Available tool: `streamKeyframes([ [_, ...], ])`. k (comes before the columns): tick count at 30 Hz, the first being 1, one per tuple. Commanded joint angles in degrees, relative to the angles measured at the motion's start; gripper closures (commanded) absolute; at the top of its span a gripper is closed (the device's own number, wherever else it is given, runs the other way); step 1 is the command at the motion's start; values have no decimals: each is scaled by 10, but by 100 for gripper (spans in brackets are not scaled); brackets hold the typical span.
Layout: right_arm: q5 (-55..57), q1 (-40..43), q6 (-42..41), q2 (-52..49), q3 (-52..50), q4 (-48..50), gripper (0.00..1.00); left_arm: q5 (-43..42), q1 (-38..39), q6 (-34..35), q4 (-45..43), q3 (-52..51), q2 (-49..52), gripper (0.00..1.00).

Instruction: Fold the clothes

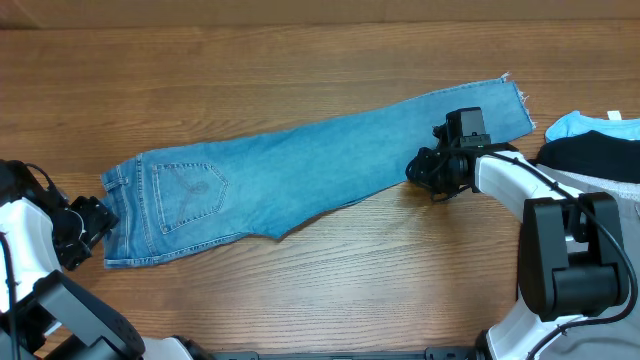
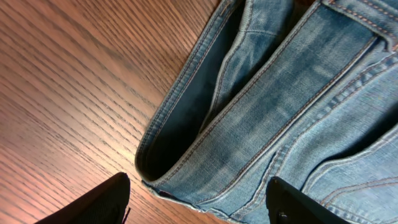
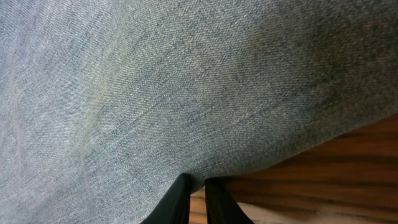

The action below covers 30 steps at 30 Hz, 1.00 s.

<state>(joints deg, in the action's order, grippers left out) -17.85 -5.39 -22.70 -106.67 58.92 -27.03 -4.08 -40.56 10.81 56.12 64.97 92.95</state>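
Note:
Light-blue denim jeans [image 1: 300, 165] lie flat across the wooden table, waistband at the left and frayed hems at the upper right. A stitched back pocket [image 1: 188, 190] faces up. My left gripper [image 1: 95, 218] sits at the waistband end, open. In the left wrist view the gripper [image 2: 199, 205] has its fingers [image 2: 102, 202] spread on either side of the waistband corner [image 2: 180, 186], with nothing between them. My right gripper [image 1: 420, 170] is at the lower edge of the leg. In the right wrist view the gripper [image 3: 198, 186] is pinched on the denim edge [image 3: 199, 124].
A black garment [image 1: 595, 155] lies at the right edge with a pale-blue top [image 1: 580, 123] behind it and pale grey cloth [image 1: 625, 190] under it. The right arm's base [image 1: 565, 260] stands at the front right. Bare wood [image 1: 300, 60] runs behind the jeans.

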Motion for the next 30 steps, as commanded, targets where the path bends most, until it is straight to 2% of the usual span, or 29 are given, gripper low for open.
streamKeyframes([
  [1, 10, 0, -6, -17, 0, -6, 91, -4, -2, 7, -2, -4, 9, 27],
  [2, 8, 0, -14, -17, 0, -12, 96, -4, -3, 7, -2, -4, 9, 27],
  [11, -42, 30, -10, 3, 57, -33, 96, -4, -3, 3, -7, -4, 11, 27],
  [17, -19, 34, -14, -3, 60, 10, 96, -10, -3, -7, -16, -4, 12, 20],
  [23, 4, 33, -18, -45, 60, 11, 95, -50, -3, -36, -30, -4, 25, 14],
  [30, 2, 33, -11, -83, 60, 5, 95, -66, -3, -51, -29, -4, 60, 14],
])
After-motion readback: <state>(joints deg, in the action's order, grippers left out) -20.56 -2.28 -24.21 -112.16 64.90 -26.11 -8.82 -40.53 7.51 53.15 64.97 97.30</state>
